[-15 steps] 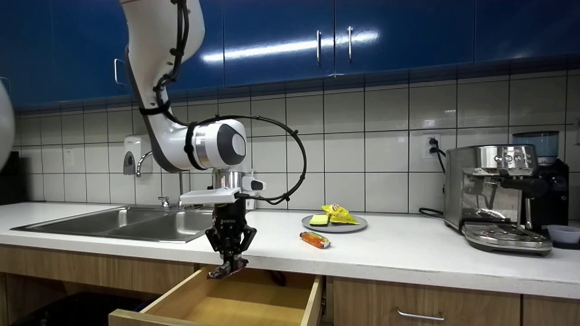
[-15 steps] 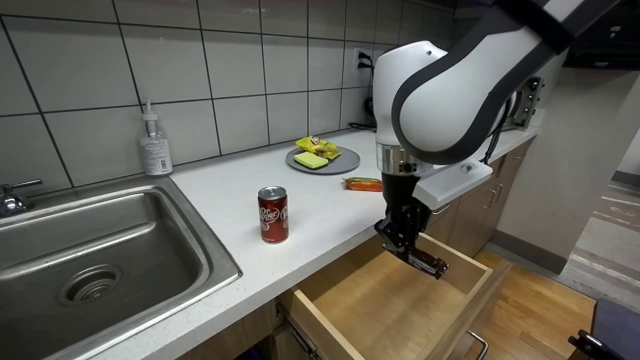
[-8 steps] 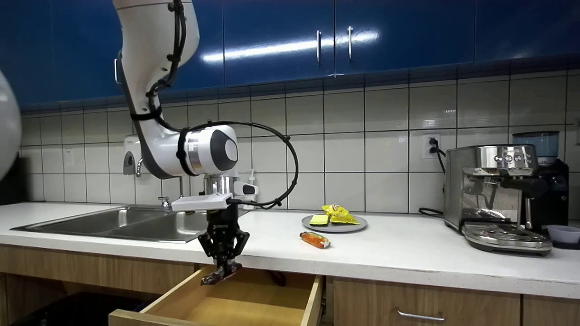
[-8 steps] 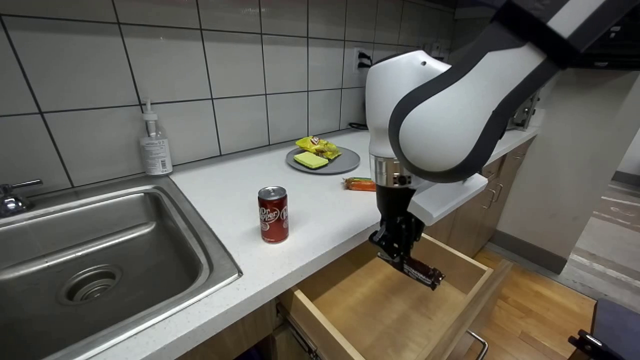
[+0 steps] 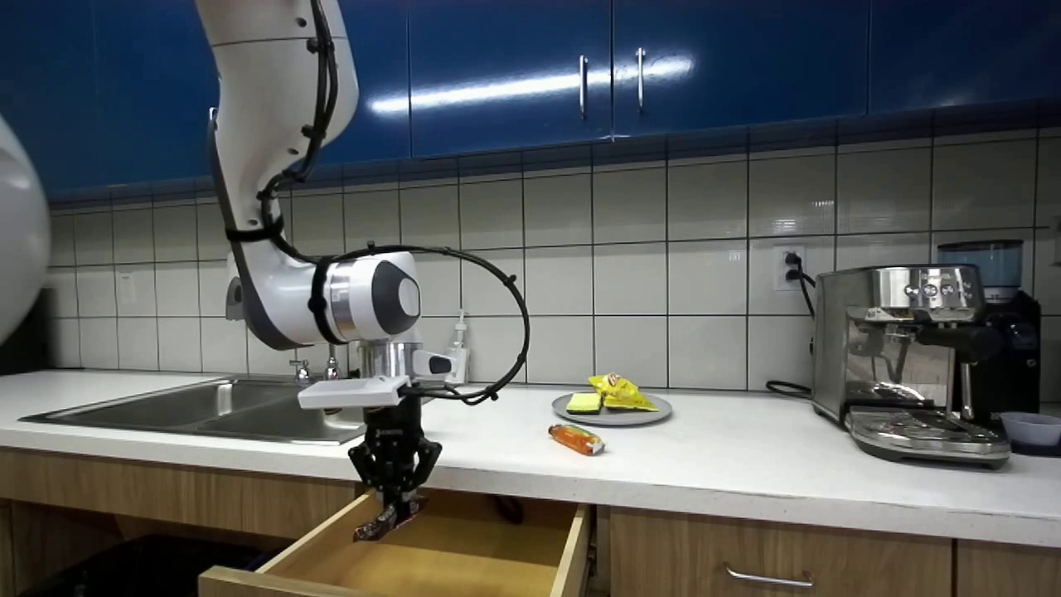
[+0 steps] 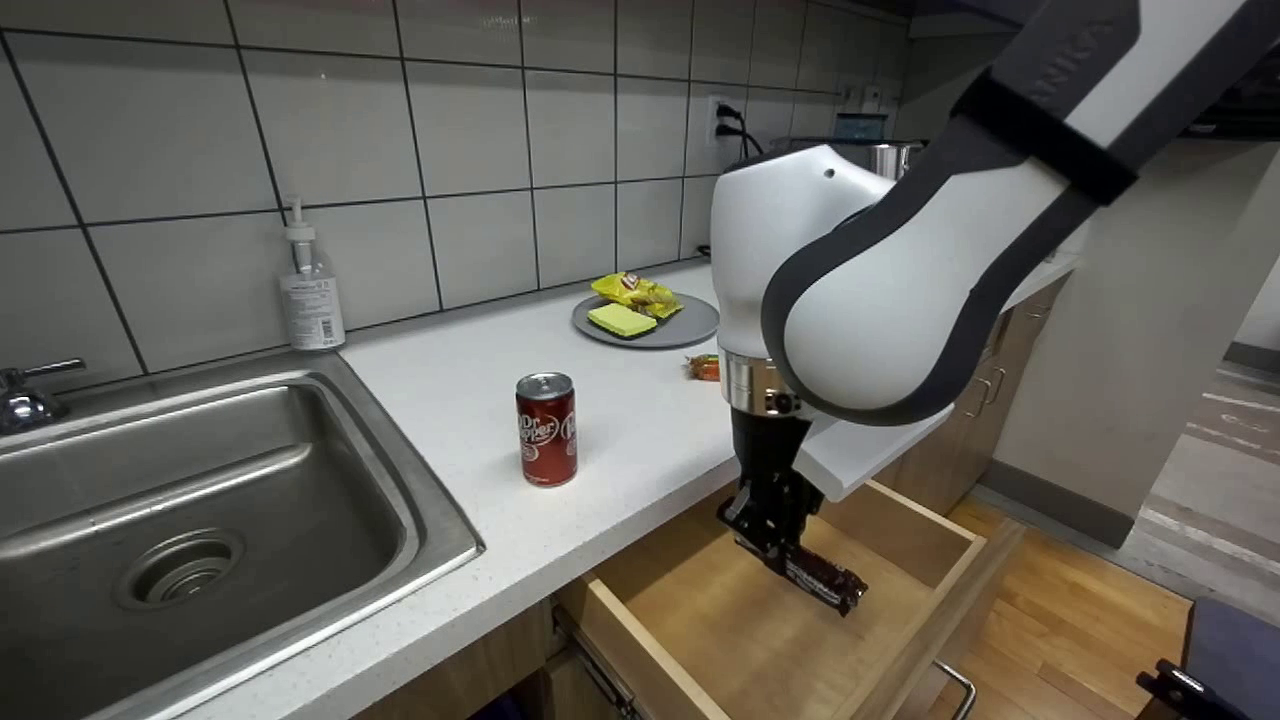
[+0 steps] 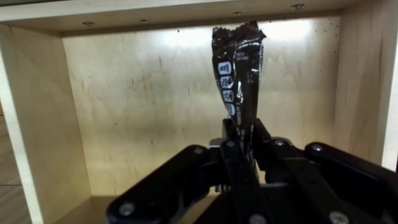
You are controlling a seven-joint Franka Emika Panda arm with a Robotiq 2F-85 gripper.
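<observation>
My gripper (image 7: 244,127) is shut on a dark brown wrapped bar (image 7: 238,68) and grips it near its middle. In the wrist view one end of the wrapper points up the picture, away from the fingers; the gripped part is partly hidden by them. The bar also shows in both exterior views (image 5: 377,526) (image 6: 830,582). The gripper (image 5: 399,500) points down over an open wooden drawer (image 6: 740,630). The bar is held over the drawer's inside and looks apart from its floor (image 7: 140,99). A small dark reddish thing (image 5: 507,507) shows at the drawer's back, partly in shadow.
On the white counter (image 5: 713,464) are a red can (image 6: 547,430), an orange packet (image 5: 576,439), and a grey plate (image 6: 695,325) with a yellow bag (image 6: 640,293) and a sponge (image 6: 622,320). A sink (image 6: 300,530), pump bottle (image 6: 312,305) and coffee machine (image 5: 899,356) stand farther off.
The gripper, with the bar still in it, has moved down toward the drawer and sideways, to the left in both exterior views. The drawer and the counter things have not moved.
</observation>
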